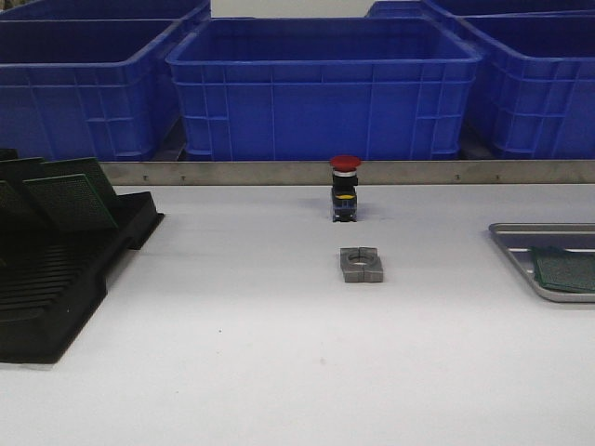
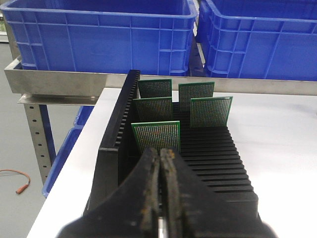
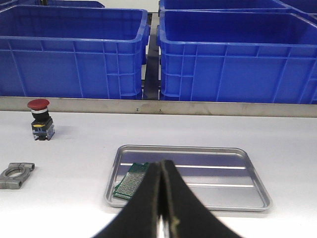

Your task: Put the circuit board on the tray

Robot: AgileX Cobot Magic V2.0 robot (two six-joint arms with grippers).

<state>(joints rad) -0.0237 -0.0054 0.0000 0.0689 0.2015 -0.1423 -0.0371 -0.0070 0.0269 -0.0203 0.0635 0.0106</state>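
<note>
Although the blue bins (image 1: 325, 88) behind the metal rail fill the top of the view, they seem only to be storage and have no part in the work. On the robot's left side stands the black slotted rack (image 1: 56, 288), and it holds several green circuit boards (image 2: 155, 135) upright, each in its own slot, I think so that a claw can take one by its top edge. On the right side lies the silver tray (image 3: 247, 191), flat on the white table (image 1: 232, 372), and one circuit board on the tray (image 3: 131, 181) already rests near one end of it, touching the smooth floor. The rest of the tray is free for more boards.

The left gripper (image 2: 161, 153) hovers just before the nearest board in the rack, with its fingers pressed together and holding nothing. The right gripper (image 3: 162, 166) hangs over the near rim of the tray, also pressed together and empty.

In the middle of the table, well apart from both, are a grey metal clamp block (image 1: 361, 264) and a small red push button (image 1: 345, 189).
</note>
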